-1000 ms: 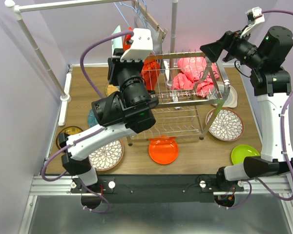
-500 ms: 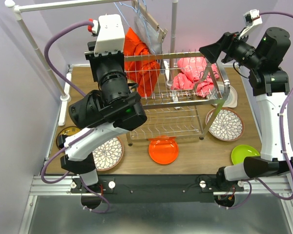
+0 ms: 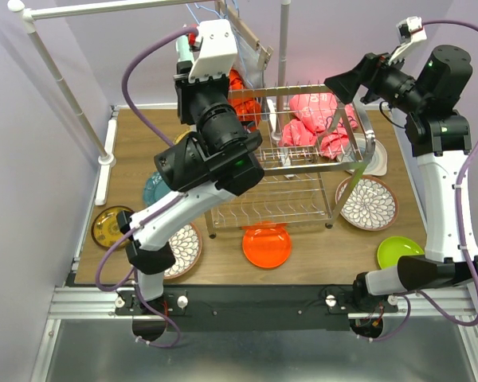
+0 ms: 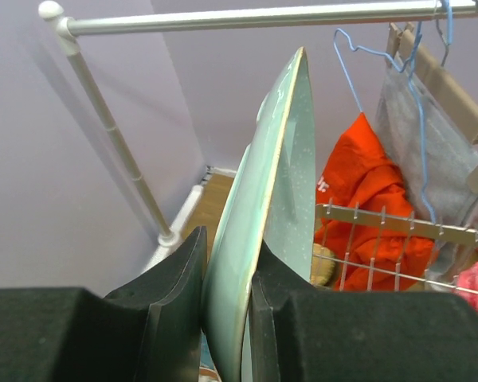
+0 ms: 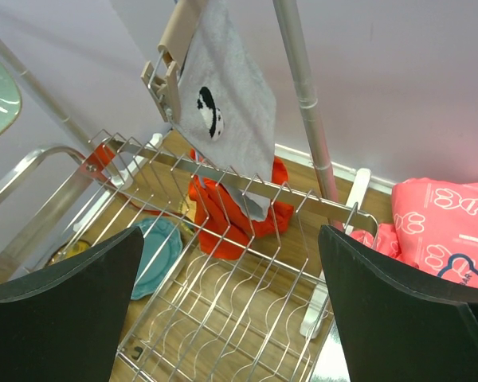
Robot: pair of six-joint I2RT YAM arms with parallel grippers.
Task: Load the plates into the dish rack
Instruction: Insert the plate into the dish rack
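Left arm (image 3: 207,159) reaches high, elbow bent; left tool (image 4: 227,255) clamps a mint plate (image 4: 263,175) edge-up. Right arm (image 3: 438,183) stands upright; right tool (image 5: 231,239) points leftward, fingers spread wide.

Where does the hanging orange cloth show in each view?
Top external: orange cloth at top centre, partly hidden behind the left arm.
Left wrist: right of centre, behind the dish rack wires.
Right wrist: centre, below the grey cloth.
Shared landmark: the dish rack, beside it in all three.
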